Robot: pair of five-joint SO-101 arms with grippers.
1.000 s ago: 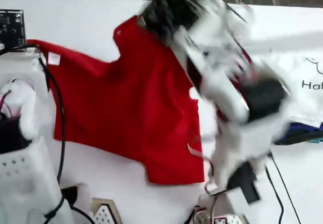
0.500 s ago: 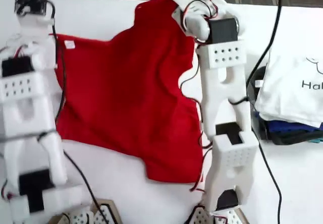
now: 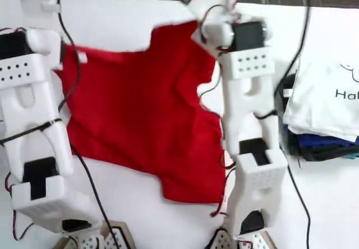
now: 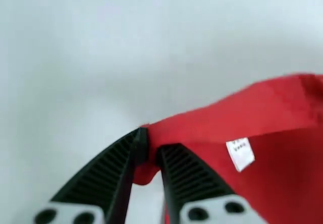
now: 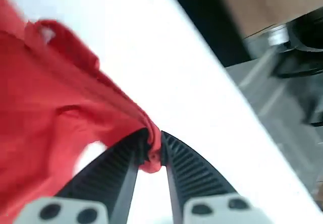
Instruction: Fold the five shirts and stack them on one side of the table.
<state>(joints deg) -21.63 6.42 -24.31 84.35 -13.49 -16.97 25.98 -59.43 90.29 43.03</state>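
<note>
- Left gripper (image 4: 150, 142): clenched on an edge of the red shirt (image 3: 140, 114), with the fabric pinched between both black ribbed fingers (image 4: 189, 176).
- A white tag (image 4: 240, 154) sits on the shirt just beside the left gripper, on the fabric side of the pinch. It is not between the fingers.
- Right gripper (image 5: 154, 138): clenched on another edge of the same red shirt. A small fold of cloth is squeezed at the fingertips and a bit pokes out below them.
- The red shirt lies spread on the white worktop (image 3: 129, 19) between the two grippers. It is mostly flat, with wrinkles running toward the right gripper's pinch. Its hem end is at the left, by the left gripper.
- In the right wrist view the cloth bunches into a ridge leading up to that gripper, and the worktop's far edge is close beyond the fingertips.
- The stack of folded shirts (image 3: 322, 120) is well apart from the right gripper, on the side away from the left gripper. A white shirt (image 3: 320, 100) is on top and a dark blue shirt (image 3: 317, 141) is under it.
- A black cable (image 3: 92, 193) runs along the left arm, back from its gripper toward the base.
</note>
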